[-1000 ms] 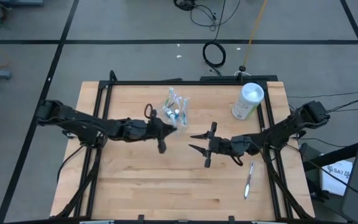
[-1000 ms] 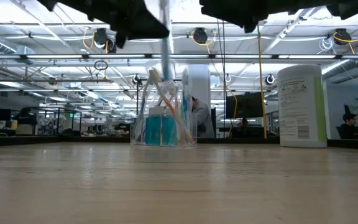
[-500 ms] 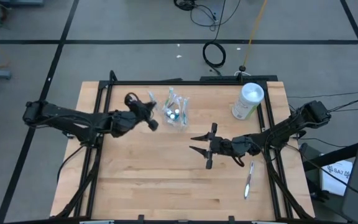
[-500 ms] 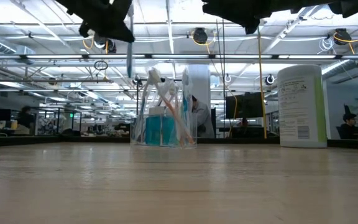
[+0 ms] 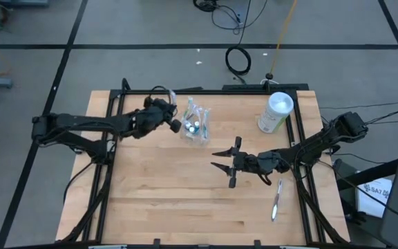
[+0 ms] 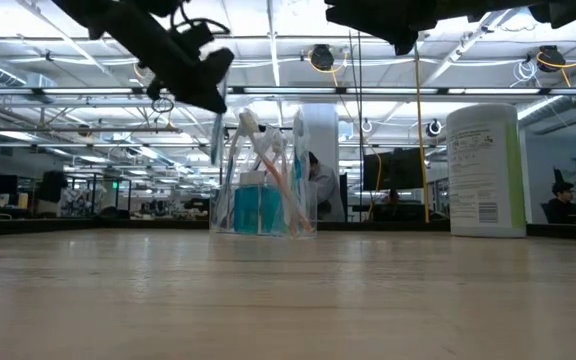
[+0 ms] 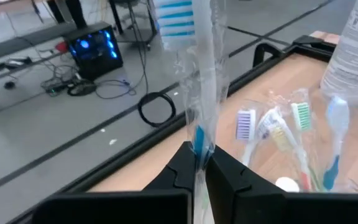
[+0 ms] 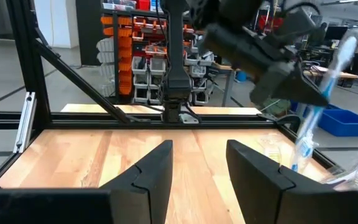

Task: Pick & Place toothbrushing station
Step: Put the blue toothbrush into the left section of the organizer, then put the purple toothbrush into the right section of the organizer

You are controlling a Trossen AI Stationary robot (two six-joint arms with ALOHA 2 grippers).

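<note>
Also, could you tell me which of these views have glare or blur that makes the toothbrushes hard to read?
Left wrist view: the wrapped toothbrush held in the left gripper glares in its clear film. Low view: ceiling lights backlight the cup, and the arms go dark. Right wrist view: that toothbrush looks soft. High view: even light.

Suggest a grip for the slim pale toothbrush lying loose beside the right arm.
Mid-handle of the slim pale toothbrush, from straight above, closing across its narrow width: it lies flat on the wooden table, nothing touching it. The open right claw is nearest.
</note>
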